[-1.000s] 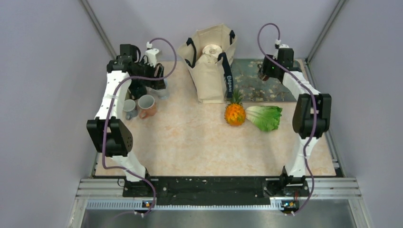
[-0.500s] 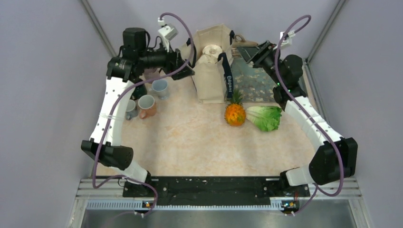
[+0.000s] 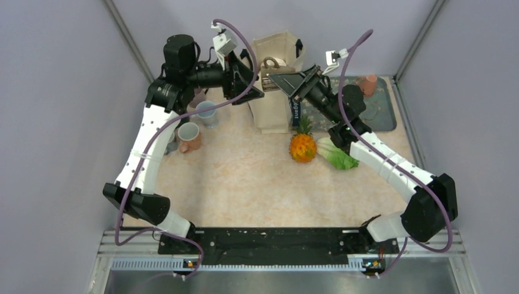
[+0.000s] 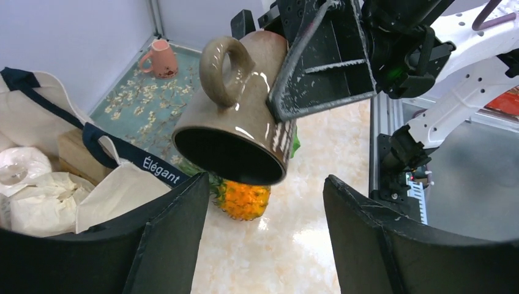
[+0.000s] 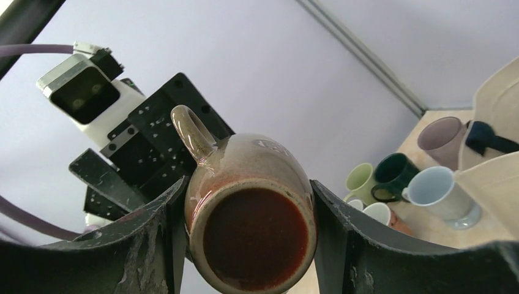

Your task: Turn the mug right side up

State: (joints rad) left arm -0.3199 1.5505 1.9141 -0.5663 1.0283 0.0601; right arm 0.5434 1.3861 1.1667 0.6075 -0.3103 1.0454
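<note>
Eight mugs in all: one brown mug (image 5: 251,208), one pink mug (image 3: 368,84), and six in a cluster (image 5: 395,177) at the worktop's left edge, one only partly seen. One tote bag (image 3: 272,116), one pineapple (image 3: 303,147), one cabbage (image 3: 335,154), one floral tray (image 3: 380,113).

You were working in a robotics lab cell: plain lilac panels (image 3: 55,122) on aluminium struts (image 3: 125,37) walled in a marble-patterned desk (image 3: 245,184), staged with a pineapple (image 3: 303,147), lettuce (image 3: 340,161), tote bag (image 3: 272,116) and spare mugs (image 3: 190,136).
</note>
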